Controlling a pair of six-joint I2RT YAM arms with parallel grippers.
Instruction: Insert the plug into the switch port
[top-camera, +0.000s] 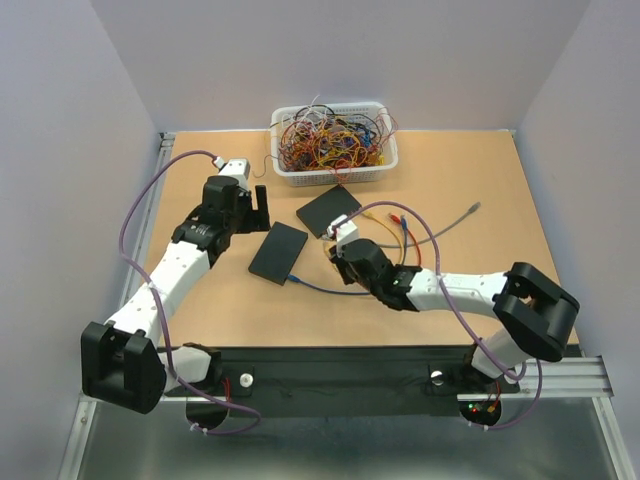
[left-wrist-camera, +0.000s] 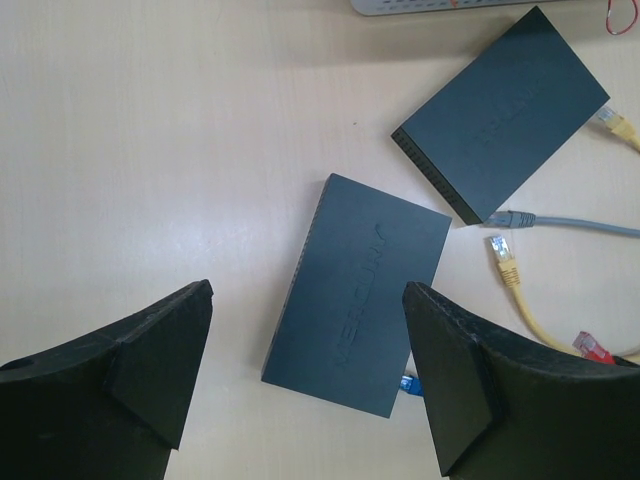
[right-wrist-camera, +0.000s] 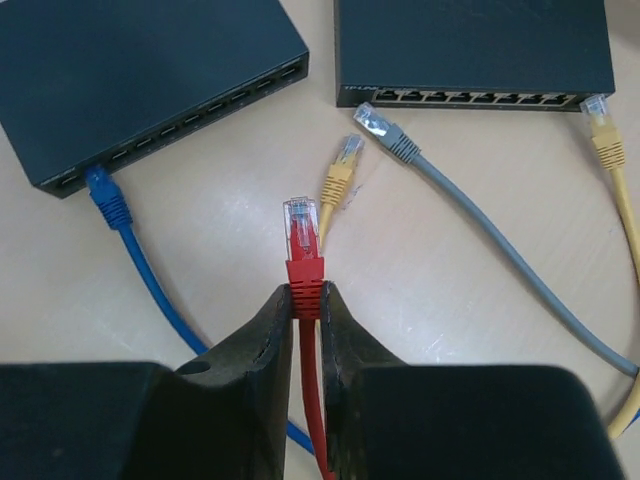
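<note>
My right gripper (right-wrist-camera: 307, 297) is shut on the boot of a red plug (right-wrist-camera: 303, 228), whose clear tip points toward two flat black switches. The left switch (right-wrist-camera: 150, 70) shows its port row (right-wrist-camera: 200, 115), with a blue plug (right-wrist-camera: 100, 188) seated in the end port. The right switch (right-wrist-camera: 470, 45) shows its port row (right-wrist-camera: 460, 97); a yellow plug (right-wrist-camera: 598, 118) sits at its right end. The red plug is apart from both rows. My left gripper (left-wrist-camera: 308, 345) is open and empty above the near switch (left-wrist-camera: 360, 290). In the top view the right gripper (top-camera: 342, 243) sits to the right of the near switch.
A loose grey plug (right-wrist-camera: 382, 128) and a loose yellow plug (right-wrist-camera: 345, 160) lie on the table in front of the right switch. A white basket (top-camera: 335, 175) full of tangled wires stands at the back. Cables (top-camera: 440, 230) trail to the right of the switches.
</note>
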